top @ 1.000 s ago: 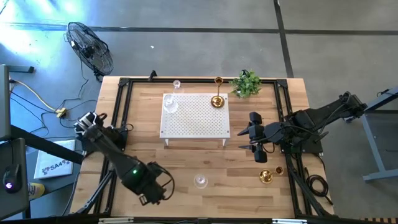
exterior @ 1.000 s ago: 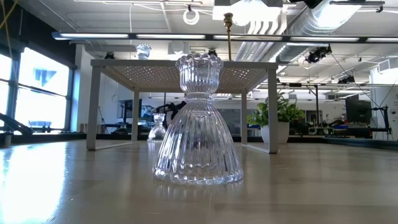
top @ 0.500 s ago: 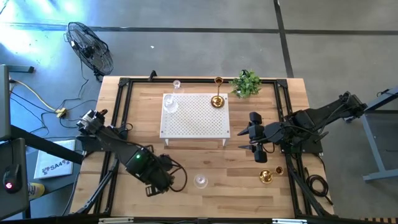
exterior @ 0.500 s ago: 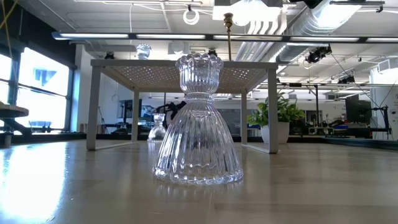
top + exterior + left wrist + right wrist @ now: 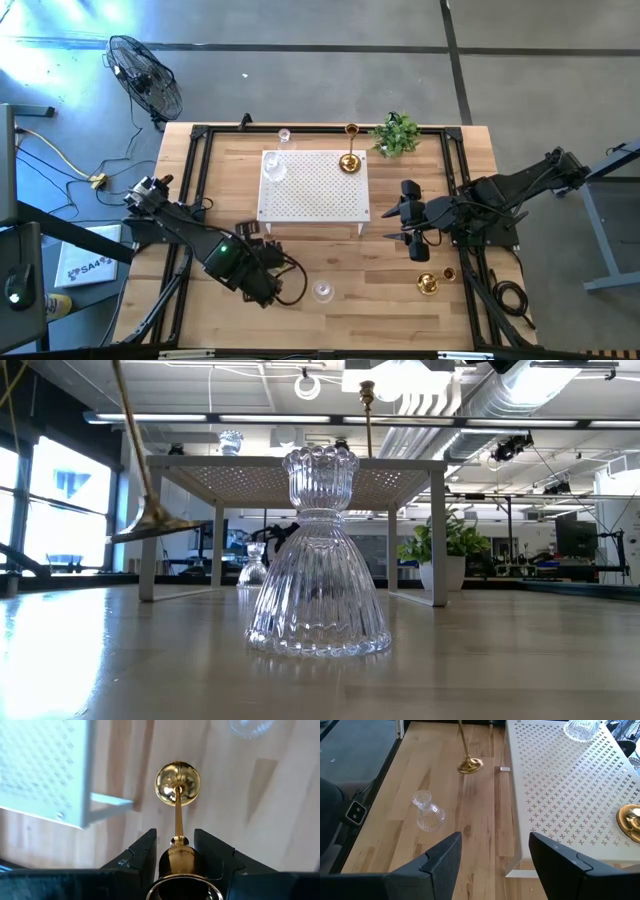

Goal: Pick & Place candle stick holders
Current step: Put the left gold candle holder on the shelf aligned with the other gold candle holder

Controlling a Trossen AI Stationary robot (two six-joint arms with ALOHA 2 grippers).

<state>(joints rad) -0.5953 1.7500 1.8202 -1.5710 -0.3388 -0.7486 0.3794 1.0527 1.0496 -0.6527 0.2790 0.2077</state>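
- Since the earlier frames the left arm has swung from the near-left corner of the counter [image 5: 460,190] toward its middle, and the left gripper [image 5: 175,851] now brings a tall gold holder [image 5: 177,787] into the low view, where only the platform's gold one showed before; the right arm has not shifted.
- The left jaws are closed on that holder's cup end, so its thin stem and round base point forward, away from the wrist. Held this way, the base hangs tilted above the wood, just near of the white perforated platform [image 5: 313,185], probably so the base can be set down first.
- The right gripper [image 5: 492,855] waits over the right side of the counter with its jaws standing open and nothing between them.
- A clear glass holder [image 5: 322,291] stands upright on the near-middle of the counter, just right of the left gripper; it seems next in line.
- On the platform sit another glass holder [image 5: 273,167] at the far left and a gold holder [image 5: 348,162] at the far right, likely already placed.
- A gold holder [image 5: 428,284] lies near the right edge, and the one on the platform stands beside a small plant [image 5: 397,134].
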